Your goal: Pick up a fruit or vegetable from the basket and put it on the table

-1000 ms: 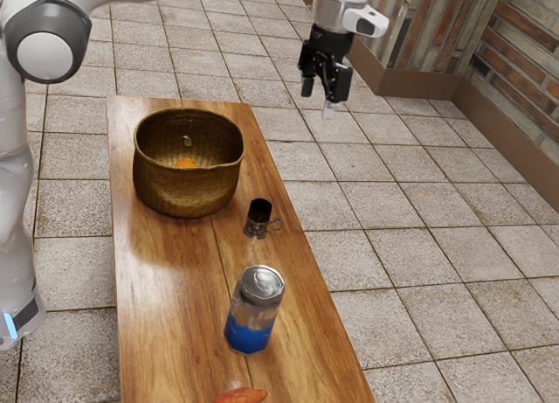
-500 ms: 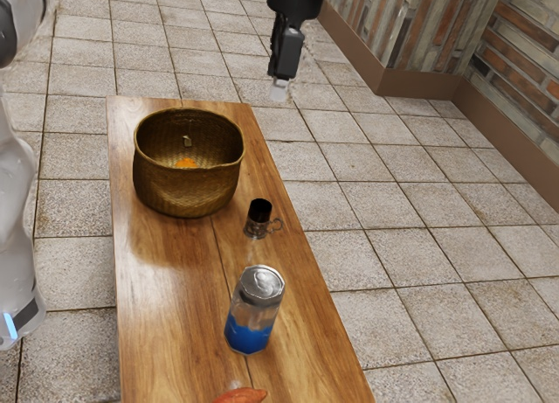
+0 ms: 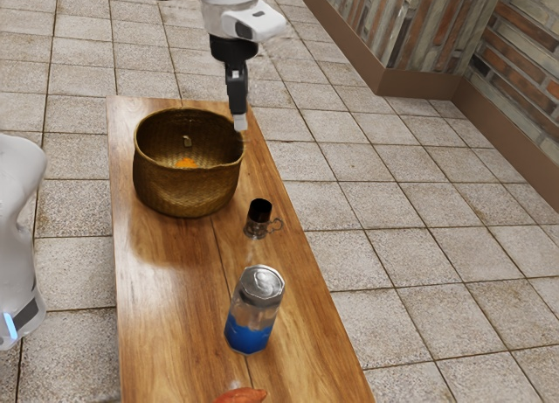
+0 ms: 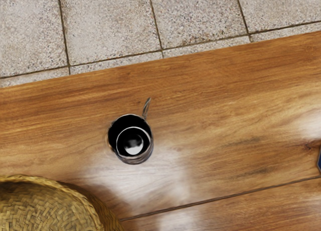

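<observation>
exterior view: tool (image 3: 238,121) near the rim of the woven basket (image 3: 188,191), on the exterior view's right; cannot tell whether released or clenched. orange produce (image 3: 186,163) inside the basket, lower than the tool and toward the exterior view's left. desk (image 3: 166,298) of glossy, grained wood. dark round cup (image 3: 258,212), thin looped handle. upright can (image 3: 254,311), silvery top, blue base.

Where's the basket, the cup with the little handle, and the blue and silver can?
Basket (image 3: 188,191): exterior view, front wall.
Cup (image 4: 134,161): wrist view, outer side.
Can (image 3: 250,335): exterior view, blue part.
</observation>
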Controlling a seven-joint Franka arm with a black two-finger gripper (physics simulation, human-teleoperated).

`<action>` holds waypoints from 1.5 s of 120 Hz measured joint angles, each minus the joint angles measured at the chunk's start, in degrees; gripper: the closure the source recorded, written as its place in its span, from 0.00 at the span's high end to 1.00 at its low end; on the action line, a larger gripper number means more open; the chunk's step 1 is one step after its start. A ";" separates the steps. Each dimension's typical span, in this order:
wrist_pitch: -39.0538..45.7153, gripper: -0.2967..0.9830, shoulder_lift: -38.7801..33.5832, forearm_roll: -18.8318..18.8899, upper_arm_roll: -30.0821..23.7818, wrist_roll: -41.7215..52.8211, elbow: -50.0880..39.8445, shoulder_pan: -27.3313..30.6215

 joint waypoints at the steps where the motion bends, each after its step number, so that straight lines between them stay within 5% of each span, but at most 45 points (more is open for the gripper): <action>1: 0.45 0.77 -0.73 0.34 0.56 0.03 -0.43 -0.05; 18: 6.63 0.77 -4.40 7.07 7.42 -0.02 -5.43 -2.71; 57: 16.62 0.77 0.39 17.09 29.92 -1.64 -10.51 -13.63; 75: 14.00 0.74 -3.08 21.74 32.58 -1.90 -10.54 -13.55; 86: 8.59 0.75 -10.68 22.88 30.85 -2.34 -10.72 -11.46; 103: 0.13 0.76 -11.98 22.32 24.91 -2.58 -9.45 -9.19; 118: -5.89 0.77 -17.18 17.75 14.04 -2.30 -9.89 -0.29; 144: -12.22 0.77 -19.03 8.93 -1.30 -2.10 -10.20 0.65; 180: -9.87 0.77 -15.76 3.98 -4.39 -5.76 -12.13 -0.27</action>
